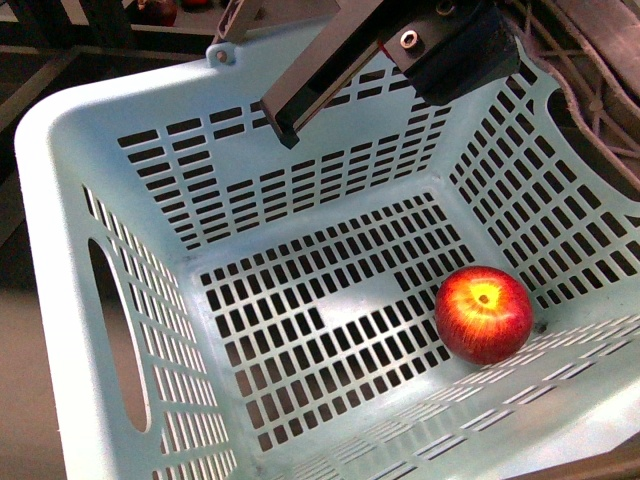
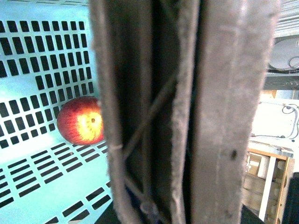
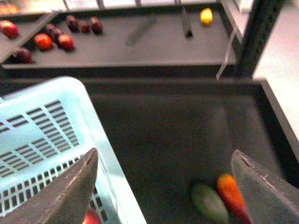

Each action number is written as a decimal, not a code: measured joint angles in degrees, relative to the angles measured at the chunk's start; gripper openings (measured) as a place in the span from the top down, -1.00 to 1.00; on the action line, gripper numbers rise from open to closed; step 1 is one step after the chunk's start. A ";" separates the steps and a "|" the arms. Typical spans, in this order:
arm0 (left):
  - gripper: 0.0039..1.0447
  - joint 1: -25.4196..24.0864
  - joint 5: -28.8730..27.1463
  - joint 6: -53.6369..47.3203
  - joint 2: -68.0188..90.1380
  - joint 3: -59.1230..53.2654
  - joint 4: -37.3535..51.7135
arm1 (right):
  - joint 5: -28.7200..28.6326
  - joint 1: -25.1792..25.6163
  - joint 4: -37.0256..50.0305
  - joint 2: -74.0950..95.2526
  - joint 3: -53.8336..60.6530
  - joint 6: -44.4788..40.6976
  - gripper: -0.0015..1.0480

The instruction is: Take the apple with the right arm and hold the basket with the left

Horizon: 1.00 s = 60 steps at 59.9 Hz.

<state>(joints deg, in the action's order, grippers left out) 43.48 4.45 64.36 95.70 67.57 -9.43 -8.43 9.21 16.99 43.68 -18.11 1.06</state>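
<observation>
The pale turquoise basket (image 1: 60, 200) fills the front view. The red apple (image 1: 483, 312) with yellow streaks lies on its slotted floor near the right wall, and also shows in the left wrist view (image 2: 80, 120). My left gripper (image 1: 258, 85), black fingers on a dark blue block, is shut on the basket's handle. The brown-grey ribbed handle (image 2: 224, 112) blocks most of the left wrist view and hides the jaws there. My right gripper (image 3: 164, 154) is open and empty, above the basket's rim (image 3: 100, 140) and the dark shelf beside it.
A dull green fruit (image 3: 209, 201) and an orange one (image 3: 229, 193) lie on the dark shelf under the right gripper. Farther back, a tray holds maroon and red fruits (image 3: 56, 35) and a yellow fruit (image 3: 206, 16). A dark upright post (image 3: 257, 37) stands beside it.
</observation>
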 joint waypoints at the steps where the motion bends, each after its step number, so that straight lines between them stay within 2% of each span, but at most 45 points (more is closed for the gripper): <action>1: 0.71 0.00 0.00 0.00 0.00 0.00 0.00 | 0.02 -0.31 3.32 -0.55 1.53 -0.09 -0.43; 7: 0.71 -0.04 0.07 0.07 0.00 0.00 0.00 | 1.03 -1.38 10.08 -3.13 5.49 -0.52 -0.13; 19: 0.71 -0.02 0.50 0.09 0.00 0.00 0.00 | 2.95 -3.41 9.97 -7.58 9.46 -0.68 0.43; 22: 0.71 -0.02 0.39 0.07 0.00 0.00 0.00 | 7.43 -6.47 9.14 -9.42 10.62 -0.68 0.67; 26: 0.71 -0.02 0.15 0.04 0.00 0.00 0.00 | 7.89 -8.83 8.24 -12.11 12.02 -1.01 0.96; 52: 0.71 -0.02 0.22 0.04 0.00 0.00 0.00 | 8.31 -9.01 1.36 -22.84 15.96 -0.87 0.96; 60: 0.71 -0.02 0.20 0.02 0.00 0.00 0.00 | 8.46 -9.01 1.90 -24.70 17.00 -0.87 0.96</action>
<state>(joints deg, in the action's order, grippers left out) 43.46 4.64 64.38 95.70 67.57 -9.43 0.03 0.21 18.90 18.98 -1.10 0.19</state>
